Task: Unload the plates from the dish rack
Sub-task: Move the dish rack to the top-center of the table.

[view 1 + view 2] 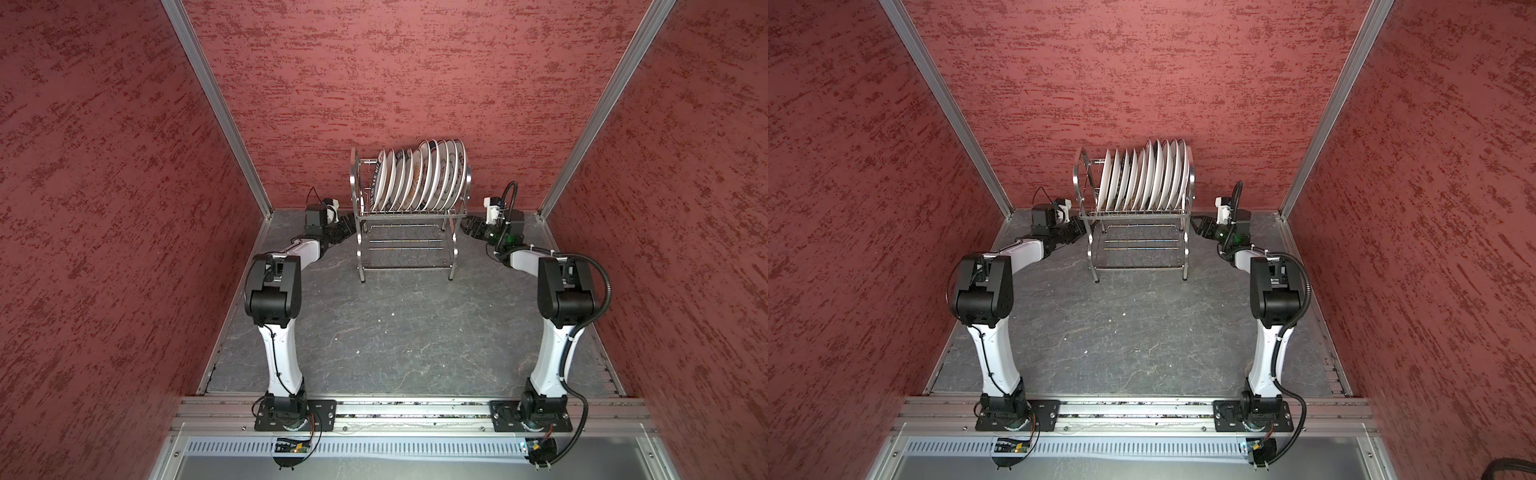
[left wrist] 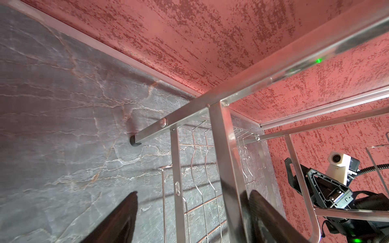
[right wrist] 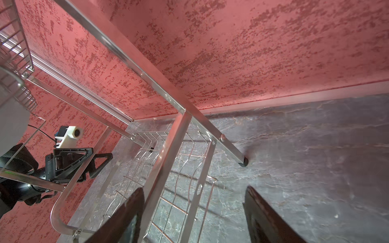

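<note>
Over the grey counter [image 1: 395,332], both arms bend inward; left gripper [image 1: 353,229] and right gripper [image 1: 466,223] jaws spread astride the dish rack [image 1: 407,245] posts at 12 o'clock.

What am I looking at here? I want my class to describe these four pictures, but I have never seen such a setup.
Two robot arms are bolted to a rail at the near edge of a grey stone-look tabletop walled in red. Both top views look down from above and behind the arms; each wrist picture comes from a camera on one arm. A steel dish rack stands at the back, its upper tier holding a row of white plates on edge. The left gripper and right gripper reach the rack's ends, jaws open astride its frame bars, holding nothing.
</note>
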